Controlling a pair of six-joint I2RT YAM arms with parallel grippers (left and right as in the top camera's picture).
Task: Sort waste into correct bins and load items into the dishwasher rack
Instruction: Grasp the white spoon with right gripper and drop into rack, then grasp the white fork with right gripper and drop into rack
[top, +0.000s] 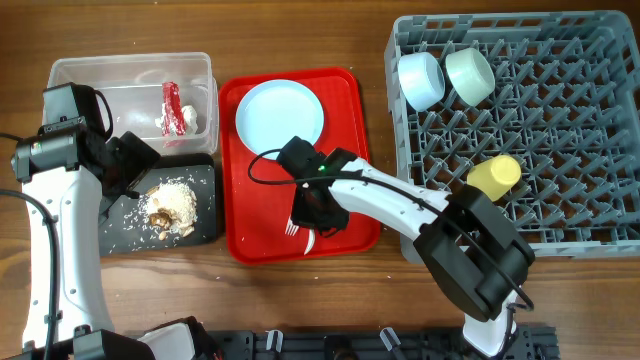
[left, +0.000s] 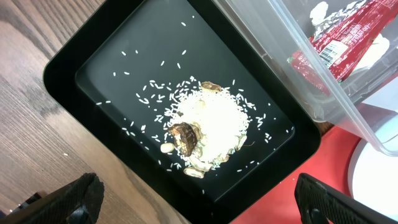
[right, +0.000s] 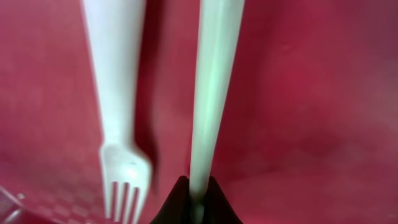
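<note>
My right gripper (top: 318, 212) is down on the red serving tray (top: 345, 95). It is shut on the handle of the white spoon (right: 214, 93). The white fork (right: 118, 124) lies just beside the spoon on the tray. The light blue plate (top: 280, 115) sits at the tray's far end. My left gripper (left: 208, 208) is open and empty, hovering over the corner of the black tray (left: 81, 68), which holds rice scraps with brown bits (left: 208, 127). The clear tub (top: 70, 75) holds the red sachet (left: 348, 37) and the white napkin (top: 187, 118).
The grey dishwasher rack (top: 560, 150) stands at the right. In it a light blue bowl (top: 420, 80) and a pale green bowl (top: 469, 74) stand near its far left corner, and a yellow cup (top: 494, 176) lies further forward. Loose rice grains are scattered over the black tray.
</note>
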